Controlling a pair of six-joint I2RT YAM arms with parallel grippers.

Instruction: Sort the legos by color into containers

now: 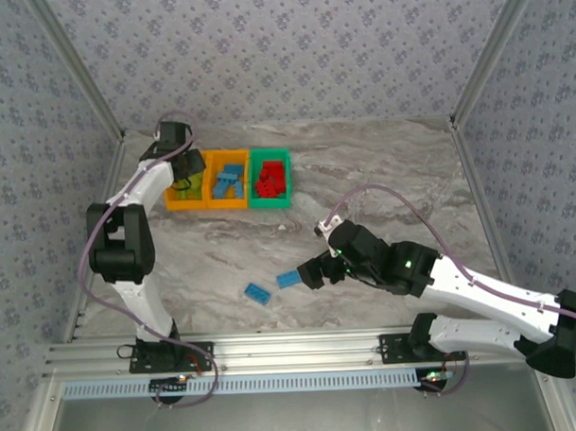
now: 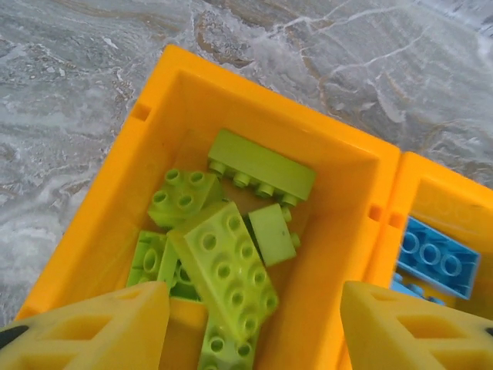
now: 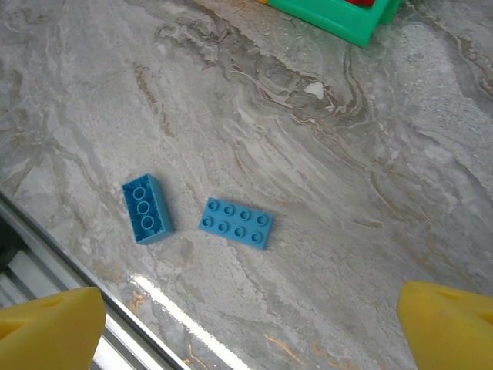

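Three bins stand in a row at the back left: an orange bin (image 1: pixel 174 202) with lime green bricks (image 2: pixel 227 266), an orange bin (image 1: pixel 215 203) with light blue bricks (image 2: pixel 435 258), and a green bin (image 1: pixel 271 203) with red bricks (image 1: pixel 271 181). My left gripper (image 2: pixel 254 327) hangs open over the green-brick bin, nothing between its fingers. Two light blue bricks lie loose on the table: one studs-up (image 3: pixel 236 223) and one on its back (image 3: pixel 146 208). My right gripper (image 3: pixel 250 327) is open well above them, holding nothing.
The marble table top (image 1: pixel 381 174) stretches bare to the right of the bins. A metal rail (image 1: pixel 302 352) runs along the near edge, close to the loose bricks. Patterned walls close in the back and sides.
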